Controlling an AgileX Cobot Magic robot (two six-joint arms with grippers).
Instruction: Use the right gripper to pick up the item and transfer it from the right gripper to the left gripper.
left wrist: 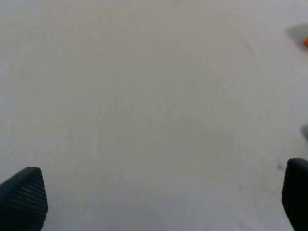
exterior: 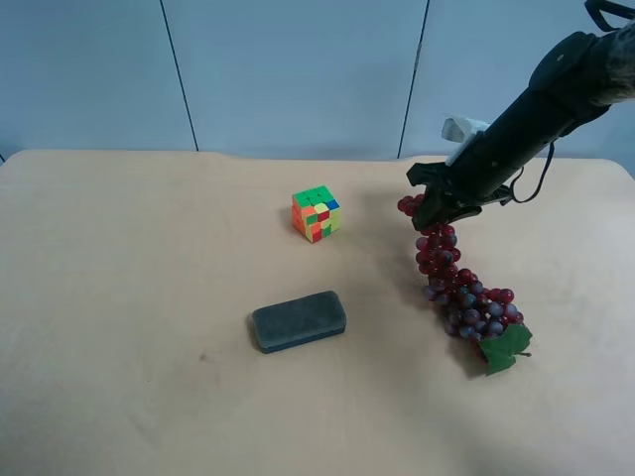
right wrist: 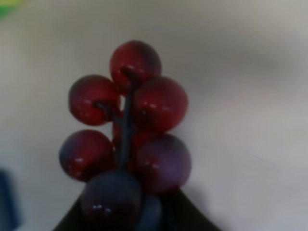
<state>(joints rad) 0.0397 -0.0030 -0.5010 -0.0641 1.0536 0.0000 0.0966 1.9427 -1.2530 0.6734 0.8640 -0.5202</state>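
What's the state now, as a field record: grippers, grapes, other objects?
right gripper: shut on top end of grape bunch
grape bunch: hangs slanting, leaf end lowest; table contact unclear
left gripper: open, empty, above the table
puzzle cube: on table, apart from grapes
dark case: on table, apart from cube
handover: not yet begun

My right gripper [exterior: 435, 203] hangs off a steeply slanted arm, clamped on the item [exterior: 466, 297]. My left gripper [left wrist: 159, 199] has its fingers [left wrist: 24, 197] spread wide.

Puzzle cube [exterior: 317, 213] behind case [exterior: 299, 320], grape bunch [exterior: 461, 283] at view's right.
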